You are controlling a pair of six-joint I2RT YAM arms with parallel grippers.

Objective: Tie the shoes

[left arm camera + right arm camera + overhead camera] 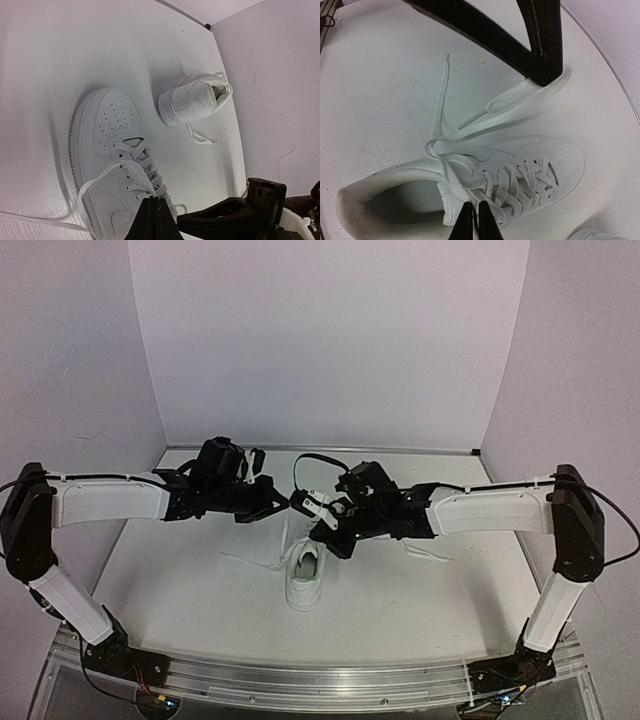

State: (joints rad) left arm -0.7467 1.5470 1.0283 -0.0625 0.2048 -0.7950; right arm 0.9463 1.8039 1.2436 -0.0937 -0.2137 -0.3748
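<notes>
Left claw (154, 216): fully closed. In the right wrist view its tips appear to pinch the end of a flat lace (520, 95). Near shoe (305, 578): upright, at 6 o'clock below both claws. Second shoe (195, 100): on its side, at 1 o'clock from the first in the left wrist view. Right claw (472, 220): closed over the tongue; I cannot tell whether it holds anything. I judge the lace limp, light and slippery, so I would grip it flat, near the free end.
</notes>
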